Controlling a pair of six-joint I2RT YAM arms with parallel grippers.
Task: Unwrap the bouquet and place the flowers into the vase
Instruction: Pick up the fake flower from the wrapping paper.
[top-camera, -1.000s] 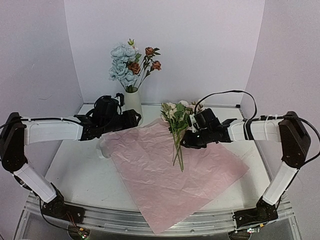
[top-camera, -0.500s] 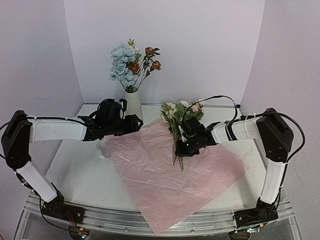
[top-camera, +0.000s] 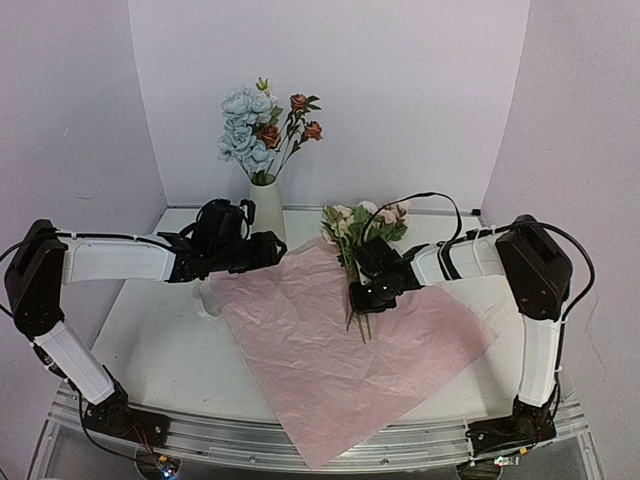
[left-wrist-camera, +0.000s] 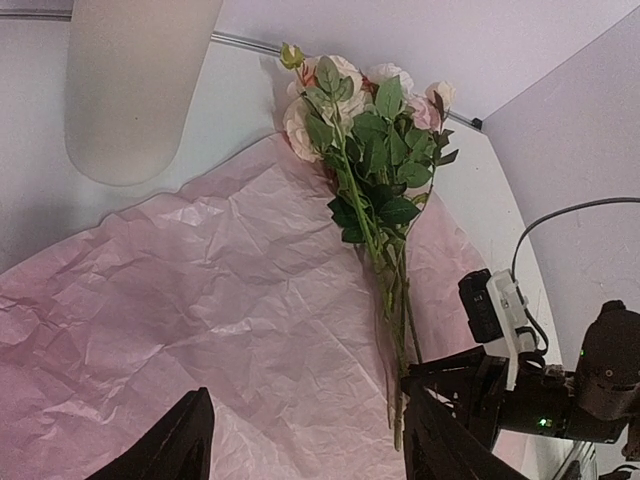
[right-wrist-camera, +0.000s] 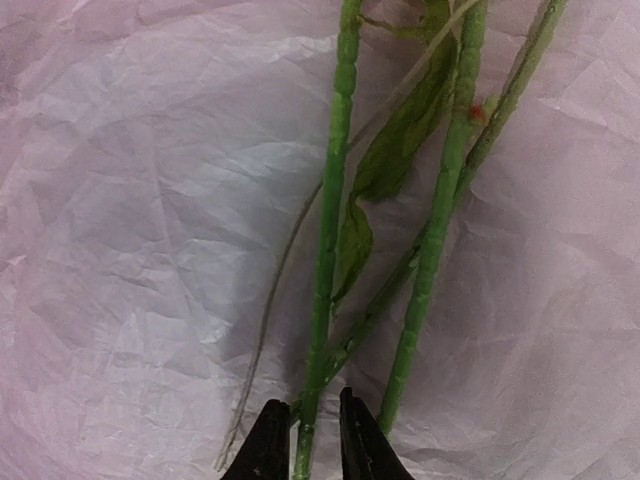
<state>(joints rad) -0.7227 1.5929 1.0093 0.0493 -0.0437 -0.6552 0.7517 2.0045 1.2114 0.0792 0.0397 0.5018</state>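
Observation:
The bouquet lies unwrapped: its pink paper (top-camera: 320, 350) is spread flat on the table, and pink and cream flowers (top-camera: 358, 230) rest on its far edge, stems pointing toward me. My right gripper (top-camera: 360, 298) is down at the stem ends. In the right wrist view its fingers (right-wrist-camera: 305, 430) are partly open around one green stem (right-wrist-camera: 330, 220), with two more stems beside it. The off-white vase (top-camera: 266, 207) stands at the back holding blue and rust flowers (top-camera: 262, 130). My left gripper (left-wrist-camera: 305, 420) hovers open over the paper (left-wrist-camera: 200, 300), just in front of the vase (left-wrist-camera: 135, 80).
White walls close in the table at the back and both sides. A small cream bundle (top-camera: 206, 300) lies at the paper's left edge. The paper's near corner hangs over the front rail (top-camera: 420, 435). The right arm's cable (top-camera: 430, 200) loops above the flowers.
My right arm has swung left and down onto the stem ends, and its jaws have narrowed around one stem. The left arm has barely shifted.

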